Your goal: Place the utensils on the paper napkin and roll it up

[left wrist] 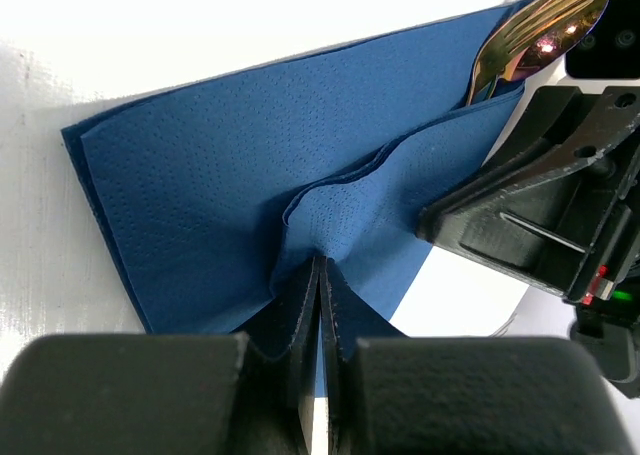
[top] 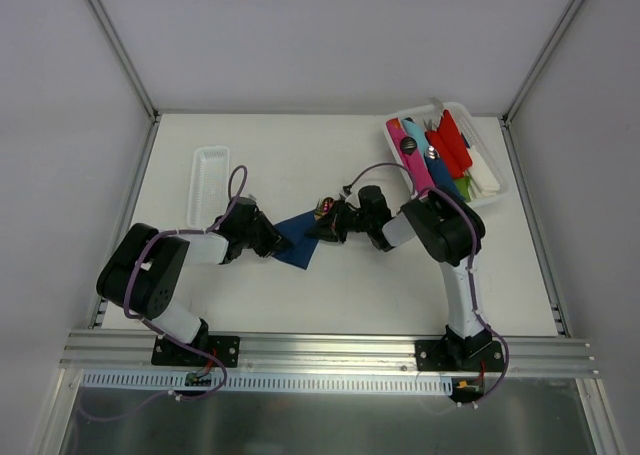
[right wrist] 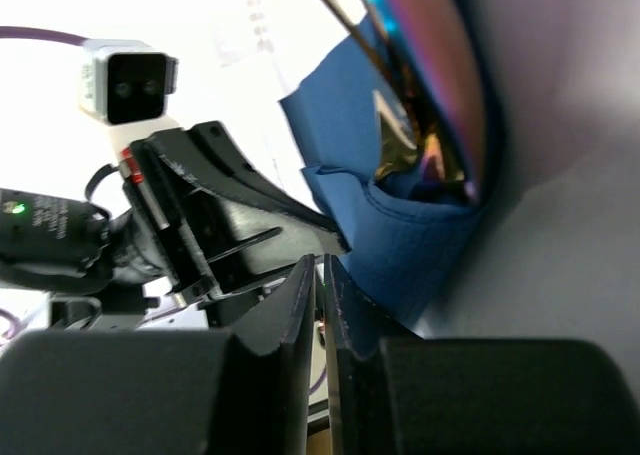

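The dark blue paper napkin (top: 296, 243) lies folded over at mid-table. My left gripper (left wrist: 320, 267) is shut on a raised fold of the paper napkin (left wrist: 230, 165). Shiny copper utensils (left wrist: 545, 30) poke head-first out of the fold; from above the utensils (top: 325, 208) glint at the napkin's far corner. In the right wrist view a utensil (right wrist: 425, 155) sits inside the blue paper napkin (right wrist: 400, 235). My right gripper (right wrist: 323, 267) has its jaws together with only a thin slit, tips against the napkin's edge; I see no paper between them. The two grippers nearly touch.
A white bin (top: 492, 190) at the back right holds several pink, red, blue and white plastic items. A narrow white tray (top: 210, 180) lies at the back left. The left gripper's fingers (right wrist: 230, 205) sit close beside my right fingertips.
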Controlling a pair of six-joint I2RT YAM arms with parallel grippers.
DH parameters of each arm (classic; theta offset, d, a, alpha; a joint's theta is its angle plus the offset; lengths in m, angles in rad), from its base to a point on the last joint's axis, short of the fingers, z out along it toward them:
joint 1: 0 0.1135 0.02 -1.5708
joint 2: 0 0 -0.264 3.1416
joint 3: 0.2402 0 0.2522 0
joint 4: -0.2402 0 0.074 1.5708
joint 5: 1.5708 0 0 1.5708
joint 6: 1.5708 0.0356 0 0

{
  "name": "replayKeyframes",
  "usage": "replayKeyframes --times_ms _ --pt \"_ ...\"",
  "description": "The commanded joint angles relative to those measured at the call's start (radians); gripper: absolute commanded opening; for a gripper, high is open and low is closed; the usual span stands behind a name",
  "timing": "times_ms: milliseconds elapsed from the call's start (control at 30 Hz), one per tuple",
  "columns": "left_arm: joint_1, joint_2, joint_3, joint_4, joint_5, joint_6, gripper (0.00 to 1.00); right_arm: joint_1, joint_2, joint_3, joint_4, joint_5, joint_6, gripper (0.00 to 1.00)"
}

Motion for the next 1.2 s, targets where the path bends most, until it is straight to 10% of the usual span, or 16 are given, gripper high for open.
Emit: replayKeyframes --times_ms 0,467,1167 --pt "0.015 0.009 -0.026 -0.131 -0.093 0.056 0.0 -0.001 -0.061 0.025 -0.256 0.025 -0.098 0.11" --pt "0.015 0.032 -0.009 -0.133 -0.065 0.082 0.0 0.089 -0.245 0.546 -1.292 0.221 -1.131 0.1" --pt "0.015 0.036 -0.009 -0.142 -0.059 0.099 0.0 0.226 -0.116 0.615 -1.38 0.244 -1.163 0.05"
